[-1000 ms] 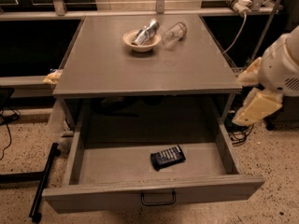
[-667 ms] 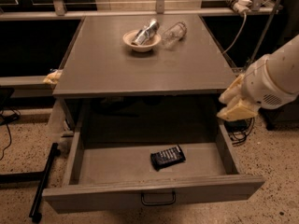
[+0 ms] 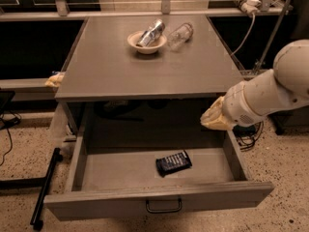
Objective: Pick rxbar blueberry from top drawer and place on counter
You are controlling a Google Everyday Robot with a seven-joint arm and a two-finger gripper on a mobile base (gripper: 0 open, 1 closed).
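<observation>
The rxbar blueberry [image 3: 173, 163], a dark flat bar with pale text lines, lies on the bottom of the open top drawer [image 3: 106, 170], right of its middle. The drawer is pulled out below the counter [image 3: 145, 69]. My gripper [image 3: 215, 119] comes in from the right on a white arm, at the drawer's right rear corner, above and to the right of the bar and apart from it. Its yellowish tip and white body show.
On the counter's far side stand a pale bowl [image 3: 146, 43] holding a silver can [image 3: 151, 32] and a clear plastic bottle [image 3: 180, 35] lying beside it. A black stand [image 3: 44, 187] lies on the floor left of the drawer. Cables [image 3: 248, 139] lie at the right.
My arm has swung left and forward from beside the counter's right edge to over the drawer's right rear corner. The bar has not moved.
</observation>
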